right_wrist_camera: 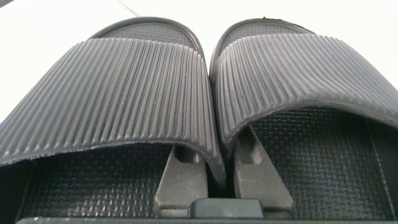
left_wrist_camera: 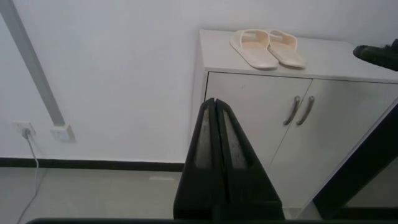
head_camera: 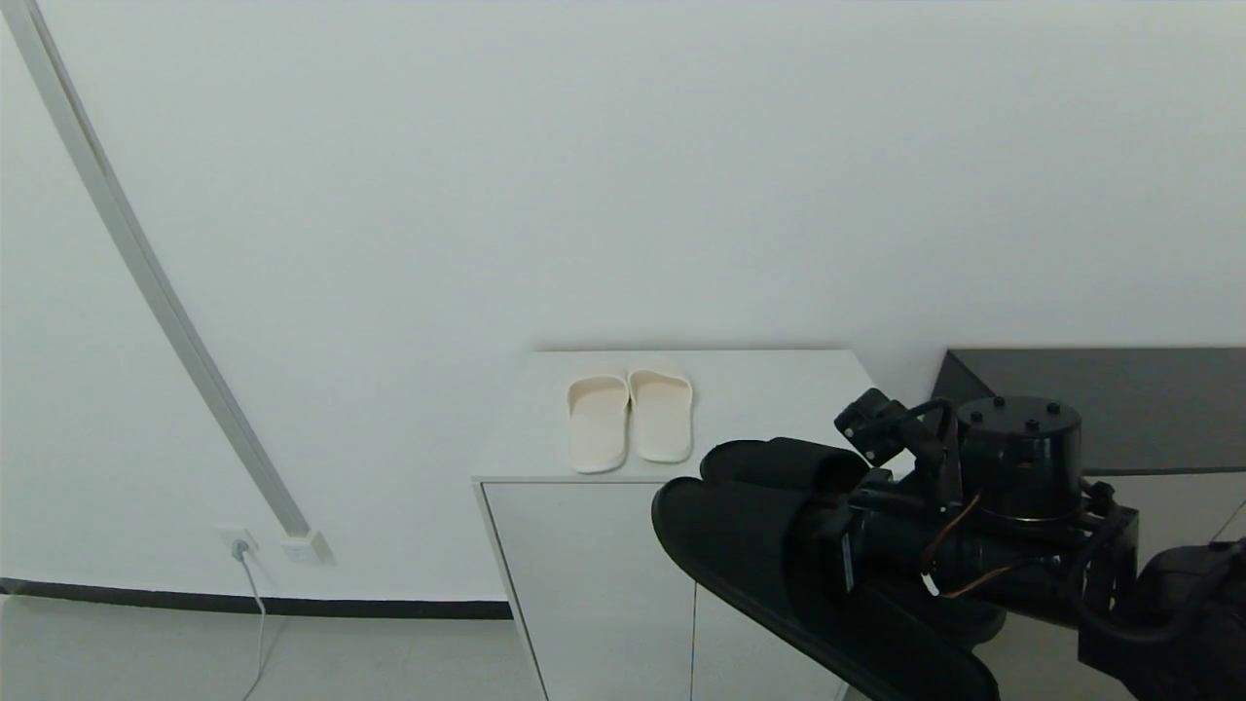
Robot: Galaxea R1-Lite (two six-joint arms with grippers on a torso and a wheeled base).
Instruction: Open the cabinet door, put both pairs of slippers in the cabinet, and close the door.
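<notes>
A pair of black slippers [head_camera: 759, 516] hangs in the air in front of the white cabinet's [head_camera: 584, 565] upper right corner. My right gripper [right_wrist_camera: 214, 158] is shut on the pair, its fingers [right_wrist_camera: 180, 180] under the ribbed straps [right_wrist_camera: 143, 93], pinching the two inner sides together. A cream pair of slippers [head_camera: 631, 419] lies side by side on the cabinet top. Both cabinet doors [left_wrist_camera: 249, 106] are closed, with twin handles [left_wrist_camera: 300, 110] at the middle. My left gripper [left_wrist_camera: 216, 106] is shut on nothing, low and to the left of the cabinet front.
A dark-topped unit [head_camera: 1119, 409] adjoins the cabinet on the right. A slanted grey conduit [head_camera: 146, 263] runs down the wall to a socket with a plugged cable [head_camera: 238, 547]. Bare floor [head_camera: 243, 652] lies left of the cabinet.
</notes>
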